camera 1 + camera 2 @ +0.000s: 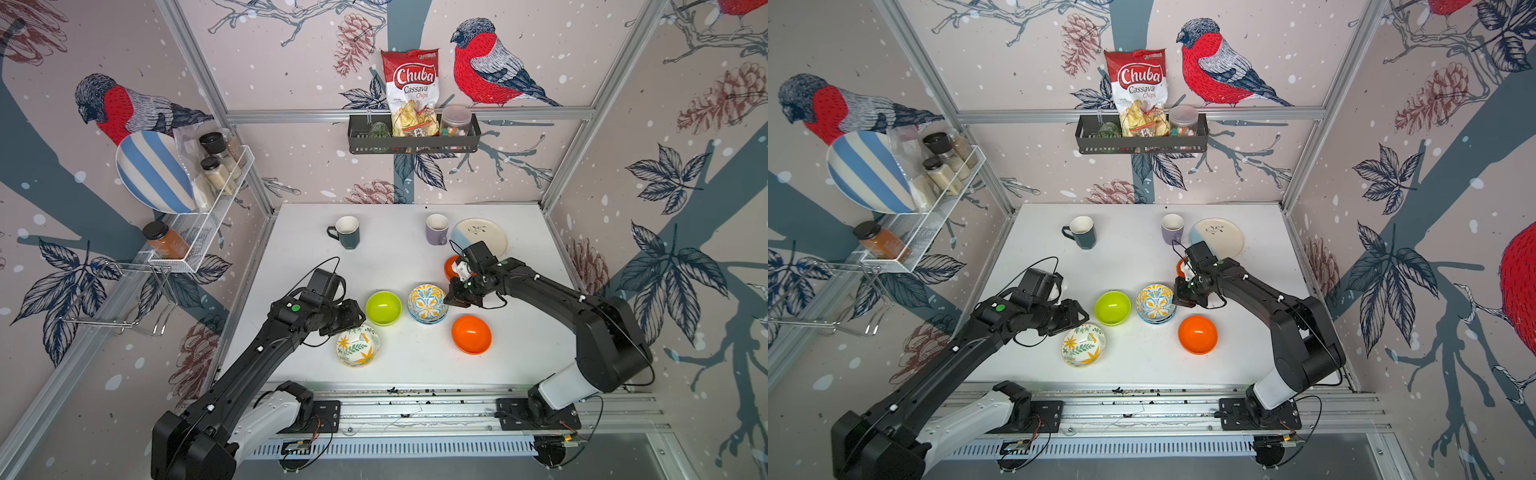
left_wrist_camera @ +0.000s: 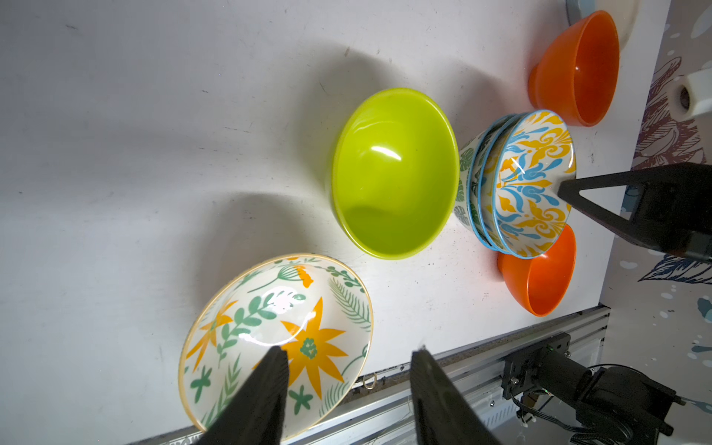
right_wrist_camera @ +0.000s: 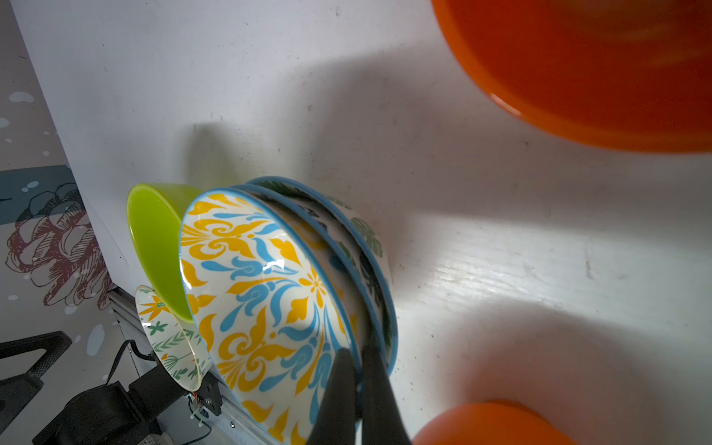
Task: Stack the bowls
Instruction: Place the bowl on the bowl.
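Mid-table stands a stack of three bowls (image 1: 427,303): a yellow-blue floral one nested in two leaf-print ones (image 2: 464,185). My right gripper (image 3: 357,350) is shut on the rim of the top floral bowl (image 3: 262,285), one finger inside and one outside. A lime-green bowl (image 1: 383,307) sits just left of the stack. In front of it lies a white leaf-print bowl (image 2: 277,327). My left gripper (image 2: 348,352) hovers open over that bowl's edge, holding nothing. One orange bowl (image 1: 471,334) sits front right. Another orange bowl (image 1: 450,266) is partly hidden behind the right wrist.
A dark green mug (image 1: 347,232), a lilac mug (image 1: 437,228) and a cream-and-blue plate (image 1: 482,235) stand at the back of the table. The metal rail (image 1: 415,409) runs along the front edge. Racks with jars and a striped plate hang on the walls.
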You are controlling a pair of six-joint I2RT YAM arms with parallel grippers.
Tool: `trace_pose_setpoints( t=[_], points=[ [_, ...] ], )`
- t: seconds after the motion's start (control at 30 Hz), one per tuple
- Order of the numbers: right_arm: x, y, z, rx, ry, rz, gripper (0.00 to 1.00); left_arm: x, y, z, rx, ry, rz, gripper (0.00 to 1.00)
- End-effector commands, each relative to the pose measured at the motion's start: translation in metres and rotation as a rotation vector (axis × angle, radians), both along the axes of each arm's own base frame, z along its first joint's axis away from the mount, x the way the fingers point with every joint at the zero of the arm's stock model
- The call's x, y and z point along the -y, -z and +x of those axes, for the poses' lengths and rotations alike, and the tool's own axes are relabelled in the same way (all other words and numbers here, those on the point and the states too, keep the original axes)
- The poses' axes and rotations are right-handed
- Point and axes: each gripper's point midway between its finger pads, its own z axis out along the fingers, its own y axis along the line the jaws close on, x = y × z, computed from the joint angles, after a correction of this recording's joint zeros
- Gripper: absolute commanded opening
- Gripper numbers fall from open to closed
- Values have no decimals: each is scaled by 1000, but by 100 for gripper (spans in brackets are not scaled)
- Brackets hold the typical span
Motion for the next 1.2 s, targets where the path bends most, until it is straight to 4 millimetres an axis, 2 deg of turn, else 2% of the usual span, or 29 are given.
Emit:
trace_pose_setpoints(
  t=[0.0,0.77,1.17],
  points=[
    [-2,-3,-1,16,-26,1,9,1,-5,5,30,4,-5,54],
    [9,-12,1,46,-19,-48,16,-1,-5,5,24,13,10,55],
    [12,-5,4,38,-6,-67,16,-3,-4,2,24,10,19,55]
  ],
)
